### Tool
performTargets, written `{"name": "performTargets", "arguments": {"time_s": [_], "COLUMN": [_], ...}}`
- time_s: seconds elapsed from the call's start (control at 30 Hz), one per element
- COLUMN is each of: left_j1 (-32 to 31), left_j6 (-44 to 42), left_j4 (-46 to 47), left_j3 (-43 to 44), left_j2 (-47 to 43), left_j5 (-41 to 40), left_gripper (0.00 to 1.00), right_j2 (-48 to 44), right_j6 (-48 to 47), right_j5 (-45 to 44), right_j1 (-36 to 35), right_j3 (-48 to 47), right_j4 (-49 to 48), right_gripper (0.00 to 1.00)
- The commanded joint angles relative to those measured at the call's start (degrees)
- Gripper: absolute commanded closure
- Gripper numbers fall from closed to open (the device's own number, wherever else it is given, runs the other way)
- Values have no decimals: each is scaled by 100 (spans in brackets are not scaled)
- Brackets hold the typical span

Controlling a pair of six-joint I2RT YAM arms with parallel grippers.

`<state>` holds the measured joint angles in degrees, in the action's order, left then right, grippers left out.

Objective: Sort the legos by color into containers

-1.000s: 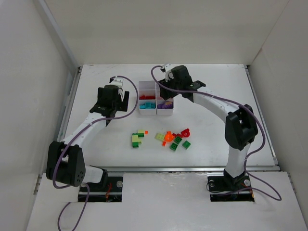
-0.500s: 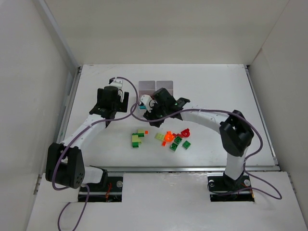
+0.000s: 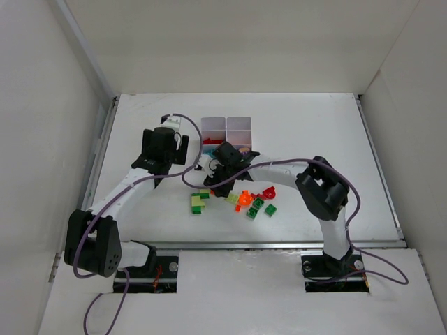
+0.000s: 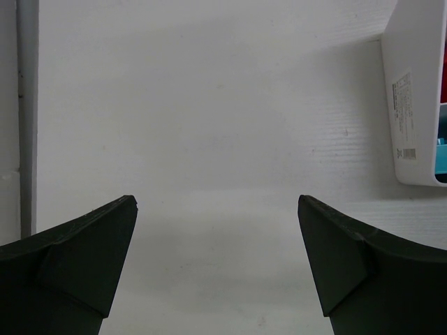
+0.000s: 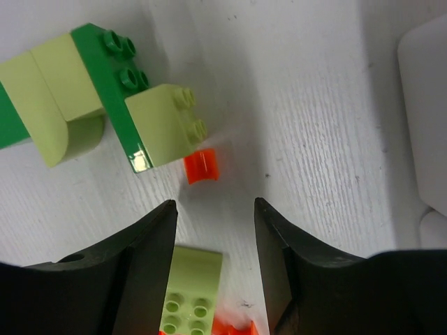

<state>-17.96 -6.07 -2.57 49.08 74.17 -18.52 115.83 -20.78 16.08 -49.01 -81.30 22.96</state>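
White worktop holds the legos loose toward its near edge, where the right gripper, part open and empty, hangs over an orange brick so close to a yellow-green brick that closing may snag both.

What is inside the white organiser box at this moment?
In the organiser box, red bricks show in a left compartment, and the left wrist view catches teal bricks at its edge. The two far compartments look empty. The right arm covers the near row.
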Motion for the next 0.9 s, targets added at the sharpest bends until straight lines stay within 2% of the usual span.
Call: {"name": "performTargets", "arguments": {"time_s": [0.0,0.33,0.43,0.57,0.6,0.87], "left_j1": [-33,-33,-33,-33,-33,-33], "left_j6": [87,88,88,88,88,88], "left_j4": [160,160,160,160,160,160], "left_j3": [-65,-276,-276,-276,-276,-329], "left_j2": [-219,-324,-324,-377,-377,-377], "left_j5": [-388,-732,-732,-732,-732,-732], "left_gripper": [0,0,0,0,0,0], "right_j2": [88,335,440,493,493,221], "right_j6": [108,232,285,285,285,232], "right_j5": [45,-236,-236,-289,-341,-447], "right_j1": [-126,-346,-346,-346,-346,-346], "right_j3": [-88,-211,-325,-387,-387,-387], "right_j4": [-397,-512,-512,-512,-451,-345], "right_gripper": [46,46,52,70,77,92]}}
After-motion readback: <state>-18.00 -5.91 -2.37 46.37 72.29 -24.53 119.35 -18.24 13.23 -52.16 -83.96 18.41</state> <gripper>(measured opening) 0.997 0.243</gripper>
